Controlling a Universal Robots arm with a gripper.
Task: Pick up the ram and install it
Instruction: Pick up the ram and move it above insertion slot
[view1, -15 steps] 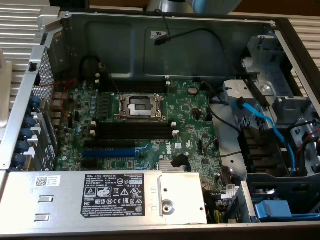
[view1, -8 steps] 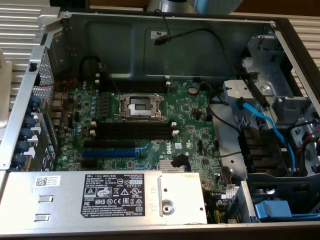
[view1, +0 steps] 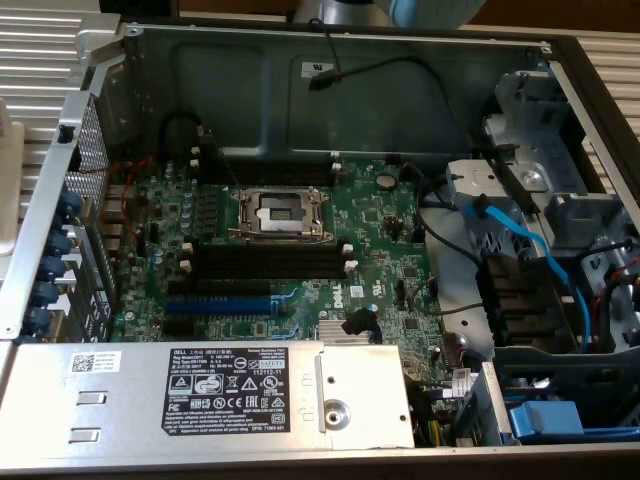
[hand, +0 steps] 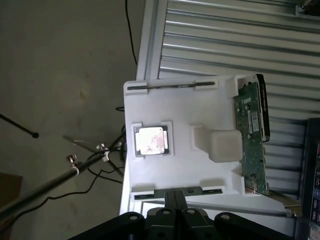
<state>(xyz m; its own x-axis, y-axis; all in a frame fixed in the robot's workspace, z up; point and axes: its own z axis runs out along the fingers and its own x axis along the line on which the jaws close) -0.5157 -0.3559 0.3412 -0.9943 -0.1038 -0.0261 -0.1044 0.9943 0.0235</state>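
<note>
**Jaws pressing together over the ram in its white tray**

The matte black jaws are pressing together. Their blunt fingertips (hand: 170, 201) are hanging over the ram (hand: 156, 193), though I cannot tell whether they are touching it. The ram, a thin dark-green stick, is lying along the nearest edge of a smooth white tray (hand: 200, 107), its ends tucking under two raised white clips.

Reading the tray as a clock with the jaws at six:
- A square, dull-silver processor (hand: 150, 141) is sitting in a shallow frame toward nine.
- A rounded white block (hand: 225, 145) is rising toward three.
- A second slim dark stick (hand: 170, 85) is lying at twelve.
- A green circuit card (hand: 252, 135) is standing on edge along the three o'clock rim.

The tray is resting on a ribbed metal tabletop (hand: 225, 40), close to its edge. Bare grey floor (hand: 60, 60) is opening out beyond, with cables trailing across it.

In the exterior view, an open sheet-metal case (view1: 250, 90) is showing a green motherboard (view1: 380, 230) with a steel-framed socket (view1: 280, 213) at its centre. Long black slots (view1: 265, 262) with white end clips are running at six o'clock of the socket, and a blue slot (view1: 218, 302) is lying toward seven. A grey power supply box (view1: 240, 395) is crowding the six o'clock edge.
</note>
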